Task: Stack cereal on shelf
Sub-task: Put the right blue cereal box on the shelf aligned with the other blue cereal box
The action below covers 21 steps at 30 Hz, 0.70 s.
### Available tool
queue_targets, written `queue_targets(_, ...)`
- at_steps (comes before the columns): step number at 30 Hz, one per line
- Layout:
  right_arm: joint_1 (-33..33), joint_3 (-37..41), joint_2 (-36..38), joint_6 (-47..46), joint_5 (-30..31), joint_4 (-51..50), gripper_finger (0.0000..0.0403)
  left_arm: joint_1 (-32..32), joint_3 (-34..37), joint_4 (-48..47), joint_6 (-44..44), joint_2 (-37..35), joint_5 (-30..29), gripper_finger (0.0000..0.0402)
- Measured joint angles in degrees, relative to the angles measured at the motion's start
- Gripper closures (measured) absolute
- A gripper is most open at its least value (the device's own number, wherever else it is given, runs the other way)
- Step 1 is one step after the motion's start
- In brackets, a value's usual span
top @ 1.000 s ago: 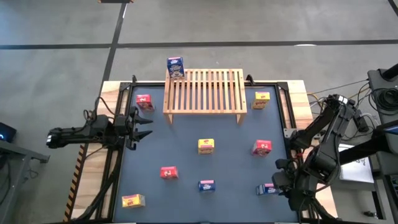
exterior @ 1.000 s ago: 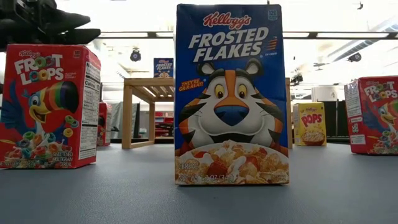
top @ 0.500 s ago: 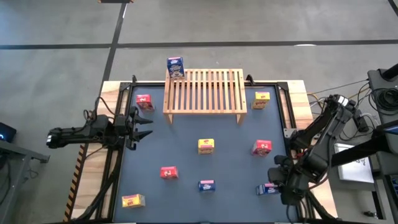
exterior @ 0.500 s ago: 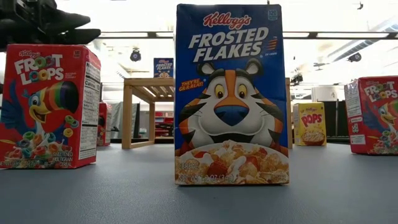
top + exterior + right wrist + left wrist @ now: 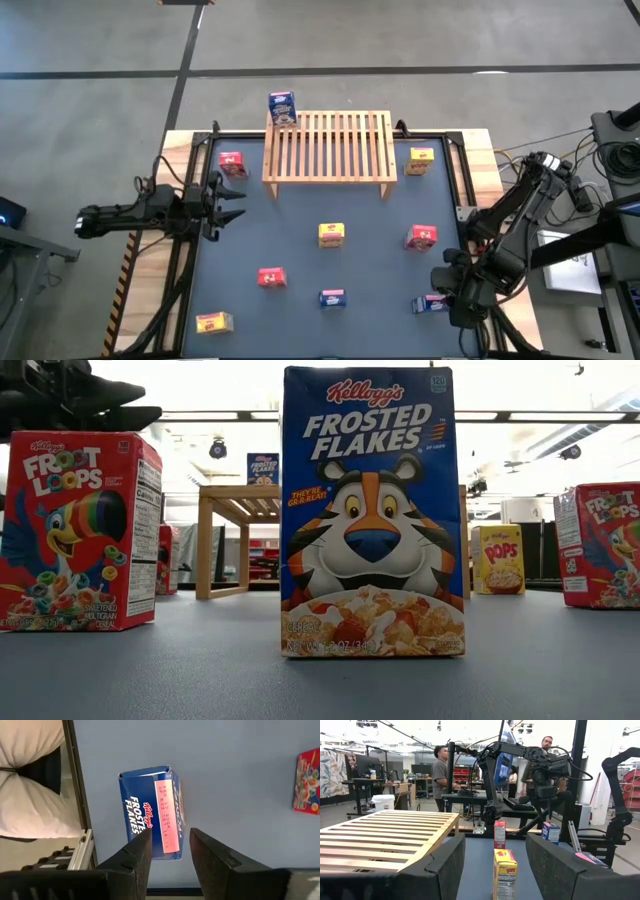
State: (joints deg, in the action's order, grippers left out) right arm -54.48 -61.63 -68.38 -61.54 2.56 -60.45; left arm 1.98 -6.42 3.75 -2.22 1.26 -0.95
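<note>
Right wrist view, blue Frosted Flakes box (image 5: 150,812), upright

One blue box (image 5: 282,108) tops the slatted wooden shelf (image 5: 329,146); eight cereal boxes (image 5: 331,234) stand scattered around.

Left hand (image 5: 495,865): fingers apart, nothing between them.
Shelf (image 5: 385,832): slatted wood top, stretching off to one side.
Yellow box (image 5: 504,872): upright on the blue table (image 5: 475,870), closest in.
Red box (image 5: 500,834): standing just behind it.
Blue box (image 5: 550,831): farther off.
Right arm (image 5: 520,765): bent above the boxes.
Two people (image 5: 440,770): standing in the room.
</note>
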Motion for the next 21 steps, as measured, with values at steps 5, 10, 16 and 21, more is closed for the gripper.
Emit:
queue_targets(5,0.0,0.0,-0.02,0.29,-0.01,0.58,0.028,-0.02,0.0,0.02,0.01,0.0,0.0,0.0208)
queue_targets(10,0.01,-0.02,-0.06,3.93,0.01,1.15,0.028,0.0,-0.02,0.02,0.01,0.0,0.0,0.0208)
queue_targets(16,0.0,0.02,-1.09,4.52,0.01,2.48,0.028,0.0,-0.04,0.04,0.0,0.0,0.0,0.0208)
queue_targets(21,0.0,0.04,-1.96,4.52,0.01,2.51,0.028,0.0,-0.04,0.05,0.0,0.0,0.0,0.0208)
